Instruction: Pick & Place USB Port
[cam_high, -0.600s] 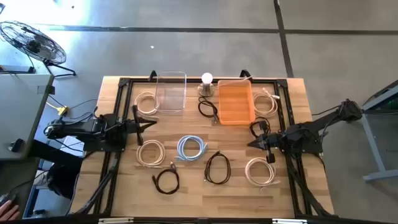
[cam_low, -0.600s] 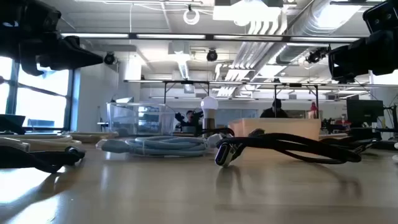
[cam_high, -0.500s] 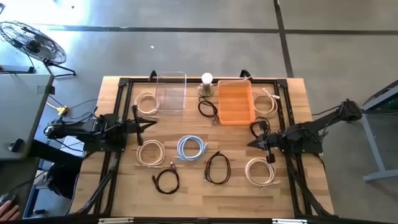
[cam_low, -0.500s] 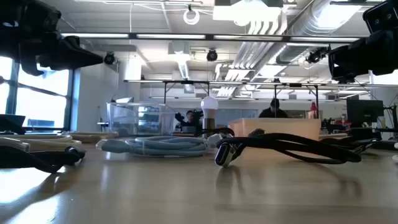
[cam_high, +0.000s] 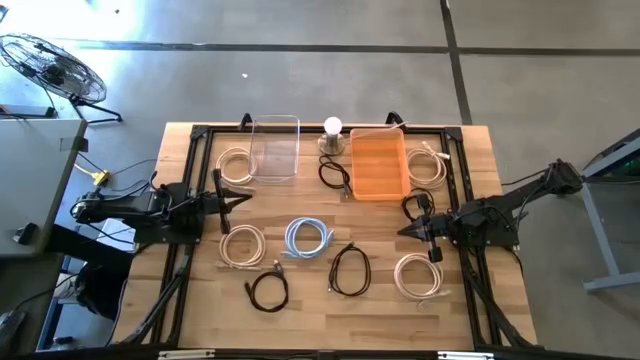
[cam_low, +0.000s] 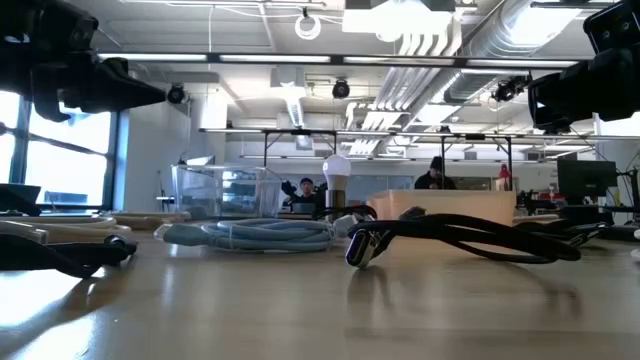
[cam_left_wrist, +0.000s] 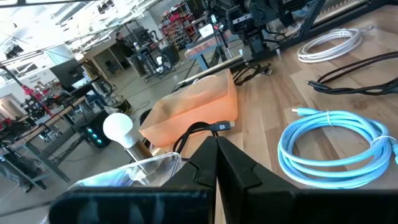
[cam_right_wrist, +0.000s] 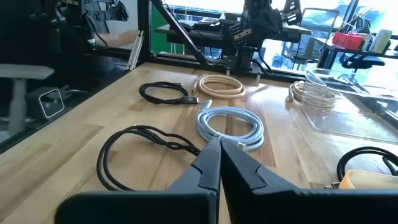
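Several coiled USB cables lie flat on the wooden table: a light blue one in the middle, black ones nearer the front, white and beige ones around them. A clear bin and an orange bin stand at the far side. My left gripper hovers shut at the table's left, pointing toward the middle. My right gripper hovers shut at the right, also pointing toward the middle. Neither holds anything.
A white bulb on a stand sits between the two bins. A black cable lies against the orange bin's left side. More coils rest at the far left and far right. People show in the room beyond the table.
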